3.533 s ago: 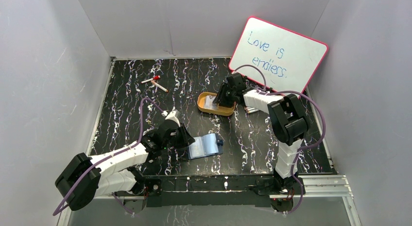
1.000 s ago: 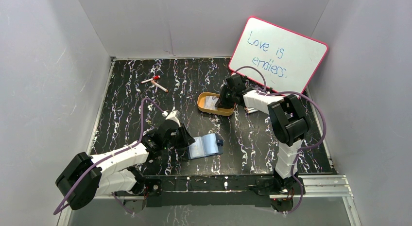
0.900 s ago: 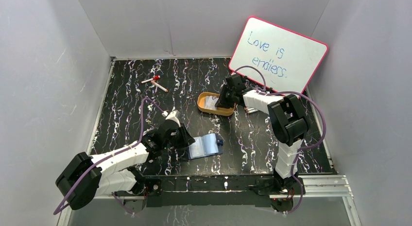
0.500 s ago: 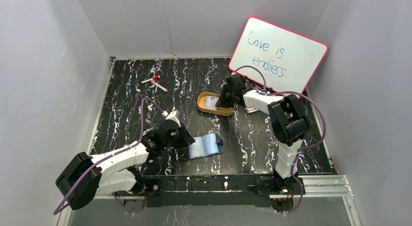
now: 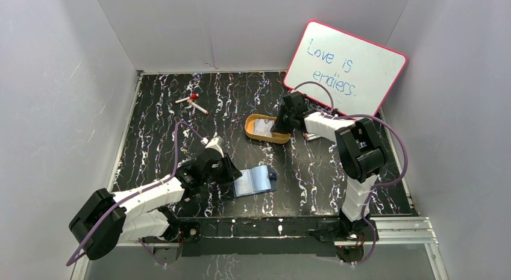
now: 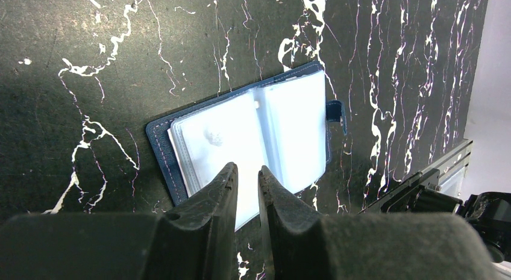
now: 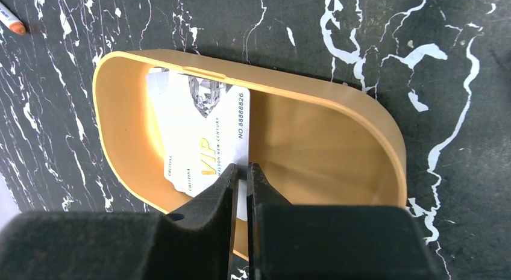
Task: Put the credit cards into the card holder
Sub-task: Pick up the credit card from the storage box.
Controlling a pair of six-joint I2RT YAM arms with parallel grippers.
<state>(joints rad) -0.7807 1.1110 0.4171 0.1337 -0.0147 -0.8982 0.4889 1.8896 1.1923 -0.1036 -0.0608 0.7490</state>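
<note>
The navy-blue folding card holder (image 6: 259, 135) lies open, clear sleeves up, on the black marbled counter (image 5: 156, 129) close to the middle of its near edge. The left gripper (image 6: 246, 174) hangs over the left sleeve with its fingers nearly together; I cannot tell whether they pinch the plastic. Near the middle of the counter, slightly toward the far side, a pale grey-white credit card (image 7: 202, 132) lies in the orange oval plastic tray (image 7: 337, 99). The right gripper (image 7: 241, 171) seems clamped on the card's edge.
</note>
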